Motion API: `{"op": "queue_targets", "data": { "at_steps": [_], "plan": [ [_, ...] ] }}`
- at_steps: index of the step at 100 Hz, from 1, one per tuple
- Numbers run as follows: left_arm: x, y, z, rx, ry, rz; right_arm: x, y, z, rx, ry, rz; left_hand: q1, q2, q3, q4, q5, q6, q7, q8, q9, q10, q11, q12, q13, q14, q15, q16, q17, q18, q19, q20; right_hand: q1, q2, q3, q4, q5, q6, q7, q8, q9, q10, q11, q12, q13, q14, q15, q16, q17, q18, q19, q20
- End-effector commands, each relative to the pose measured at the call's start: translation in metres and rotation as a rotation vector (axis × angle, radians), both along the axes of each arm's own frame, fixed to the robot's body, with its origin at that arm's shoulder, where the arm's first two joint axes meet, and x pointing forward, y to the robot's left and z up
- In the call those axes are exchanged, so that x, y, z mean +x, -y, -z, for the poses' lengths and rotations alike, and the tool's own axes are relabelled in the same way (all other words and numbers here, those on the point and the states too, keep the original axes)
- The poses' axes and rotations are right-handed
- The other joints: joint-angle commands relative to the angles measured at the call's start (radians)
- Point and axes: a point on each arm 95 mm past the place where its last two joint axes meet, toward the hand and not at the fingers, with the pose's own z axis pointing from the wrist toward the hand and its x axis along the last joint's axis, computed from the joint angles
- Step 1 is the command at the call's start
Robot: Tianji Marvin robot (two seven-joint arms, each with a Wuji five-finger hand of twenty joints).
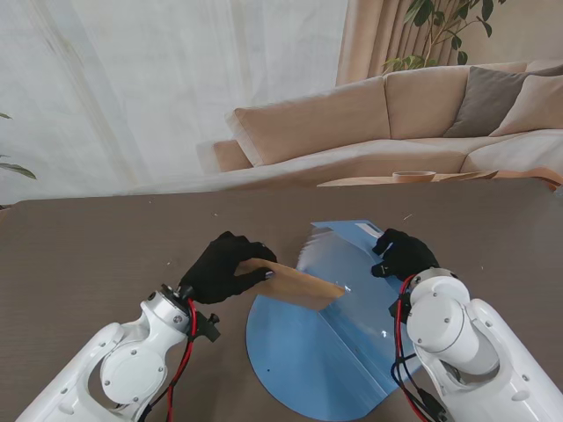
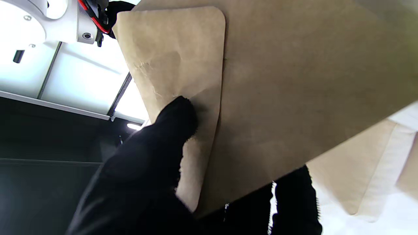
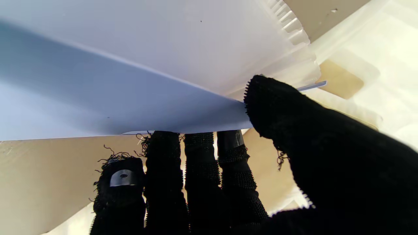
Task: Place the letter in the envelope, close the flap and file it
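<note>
Both hands busy at the blue plastic expanding file folder (image 1: pixel 325 352).
Left hand (image 1: pixel 220 268) fingers closed on the brown paper envelope (image 1: pixel 299 286); right hand (image 1: pixel 403 252) pinches the folder's edge.

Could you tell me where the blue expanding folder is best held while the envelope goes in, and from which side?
Grip the blue folder at its raised front cover's right edge, coming from the robot's right, as the right hand does now. That thin sheet pinches easily between thumb and fingers, and it probably leaves the pockets' left side clear for the left hand bringing the brown envelope.
</note>
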Motion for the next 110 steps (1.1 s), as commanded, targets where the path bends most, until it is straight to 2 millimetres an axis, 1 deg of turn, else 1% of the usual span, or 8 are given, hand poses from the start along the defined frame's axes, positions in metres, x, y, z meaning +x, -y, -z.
{"op": "queue_targets", "data": {
  "at_steps": [1,25,37,47,72,94,110],
  "plan": [
    [-0.001,0.010,-0.002,-0.022,0.006,0.028,-0.003,-0.008,-0.004,0.030,-0.002,-0.017,0.050,0.063,0.033,0.011,0.030,-0.076,0.111,0.043,0.006,-0.037,0.015,0.027,-0.006,-0.019,-0.002,0.024,0.003,-0.016,0.020,-0.002,0.174,0.109,0.116,0.069,0.021,0.005,0.016,-0.007,0.163,-0.174,0.308,0.130,0.005,0.017,0.022,0.014,-0.003,0.011,0.060,0.042],
    [0.006,0.034,0.001,-0.021,0.112,0.047,-0.010,-0.013,-0.006,0.083,-0.007,-0.011,0.049,0.070,0.030,0.008,0.014,-0.088,0.128,0.038,-0.002,-0.052,0.013,0.034,-0.012,-0.039,-0.010,0.033,0.007,-0.031,0.009,-0.010,0.179,0.109,0.112,0.073,0.027,0.008,0.014,-0.006,0.165,-0.169,0.309,0.133,0.006,0.020,0.022,0.022,-0.003,0.016,0.061,0.049],
    [0.011,0.046,0.008,0.016,0.164,0.052,-0.013,-0.014,-0.007,0.102,-0.007,-0.006,0.049,0.074,0.022,0.007,0.003,-0.097,0.139,0.036,-0.007,-0.062,0.012,0.035,-0.016,-0.047,-0.014,0.036,0.008,-0.035,0.006,-0.013,0.183,0.110,0.110,0.073,0.031,0.007,0.013,-0.006,0.166,-0.164,0.309,0.134,0.006,0.024,0.021,0.025,-0.003,0.017,0.060,0.053],
    [0.014,0.054,0.015,0.036,0.174,0.054,-0.014,-0.014,-0.008,0.111,-0.005,-0.005,0.053,0.077,0.016,0.007,-0.002,-0.100,0.148,0.031,-0.012,-0.062,0.011,0.037,-0.021,-0.053,-0.018,0.040,0.005,-0.045,0.000,-0.017,0.183,0.109,0.109,0.074,0.034,0.007,0.012,-0.005,0.166,-0.163,0.310,0.135,0.007,0.024,0.021,0.027,-0.002,0.018,0.061,0.056],
    [0.022,0.071,0.028,0.096,0.227,0.051,-0.016,-0.016,-0.008,0.115,-0.001,-0.014,0.064,0.084,-0.005,0.010,-0.015,-0.106,0.162,0.021,-0.023,-0.076,0.009,0.042,-0.036,-0.062,-0.028,0.048,-0.005,-0.057,-0.010,-0.023,0.185,0.107,0.110,0.075,0.040,0.006,0.012,-0.003,0.168,-0.160,0.310,0.137,0.009,0.026,0.021,0.029,0.000,0.020,0.062,0.059],
    [0.026,0.080,0.033,0.160,0.292,0.061,-0.015,-0.017,-0.008,0.126,-0.001,-0.017,0.069,0.088,-0.018,0.013,-0.018,-0.109,0.169,0.013,-0.025,-0.077,0.006,0.042,-0.037,-0.065,-0.032,0.051,-0.008,-0.057,-0.014,-0.025,0.186,0.108,0.110,0.076,0.042,0.006,0.012,0.000,0.169,-0.160,0.309,0.139,0.009,0.027,0.021,0.029,0.003,0.020,0.062,0.061],
    [0.023,0.075,0.029,0.152,0.305,0.073,-0.014,-0.017,-0.009,0.123,0.002,-0.018,0.072,0.090,-0.023,0.015,-0.015,-0.109,0.173,0.010,-0.023,-0.075,0.007,0.043,-0.037,-0.063,-0.031,0.054,-0.008,-0.056,-0.014,-0.024,0.186,0.107,0.110,0.075,0.042,0.006,0.011,0.001,0.169,-0.159,0.308,0.140,0.009,0.027,0.021,0.030,0.006,0.020,0.063,0.062]
  ]
}}
